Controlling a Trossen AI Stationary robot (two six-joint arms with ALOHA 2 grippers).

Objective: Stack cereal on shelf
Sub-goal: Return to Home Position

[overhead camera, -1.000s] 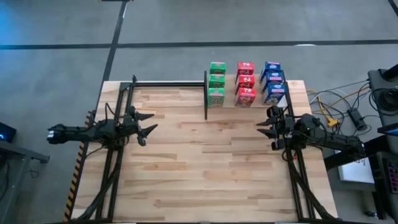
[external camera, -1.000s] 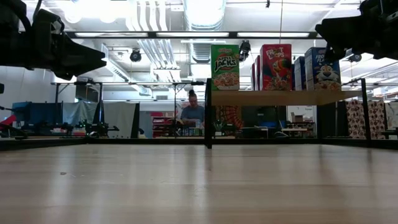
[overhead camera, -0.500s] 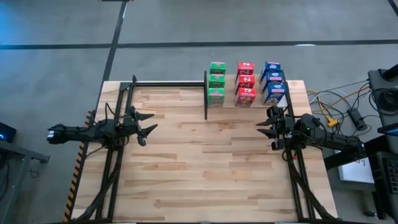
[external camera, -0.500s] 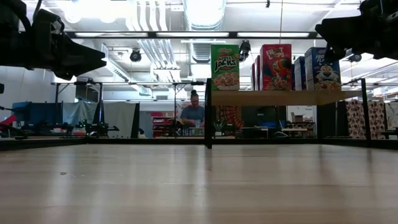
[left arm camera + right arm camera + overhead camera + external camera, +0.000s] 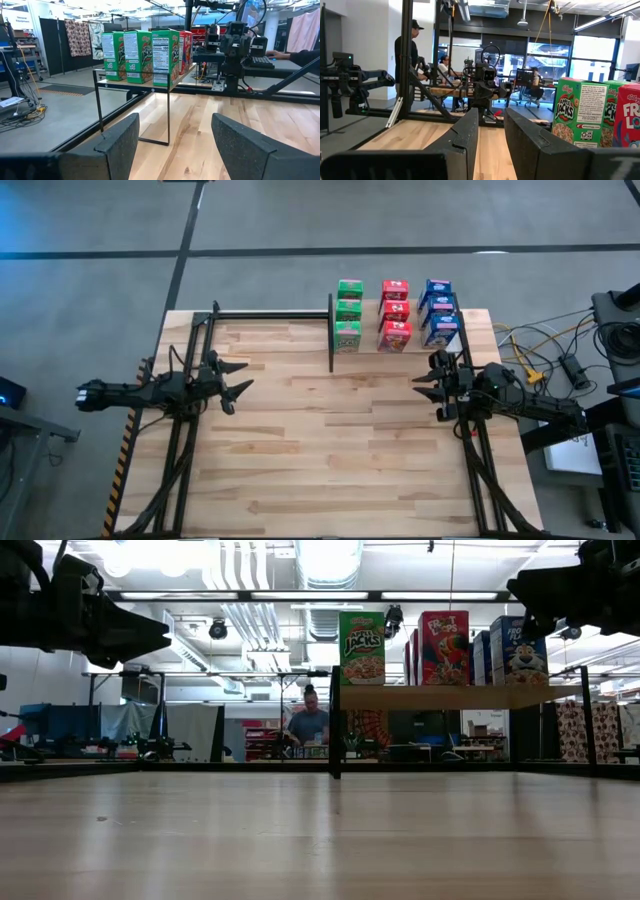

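Observation:
The cereal boxes stand upright on their bottoms in three rows on the shelf (image 5: 370, 322) at the table's far right: green (image 5: 348, 315), red (image 5: 394, 313) and blue (image 5: 438, 313). The low view shows the shelf (image 5: 450, 697) raised on black posts, with green (image 5: 361, 648), red (image 5: 443, 648) and blue (image 5: 518, 650) boxes on it. My left gripper (image 5: 243, 377) (image 5: 175, 120) hovers at the table's left side, open wide and holding nothing. My right gripper (image 5: 420, 385) (image 5: 491, 112) hovers at the right side, just in front of the shelf, with a narrow bare gap between its fingers.
A black rail (image 5: 270, 313) runs along the table's far edge, left of the shelf. Black arm frames stand along both sides. Cables (image 5: 540, 350) lie off the table's right edge. Bare planks (image 5: 330, 440) stretch between the arms. A person (image 5: 308, 720) sits far behind.

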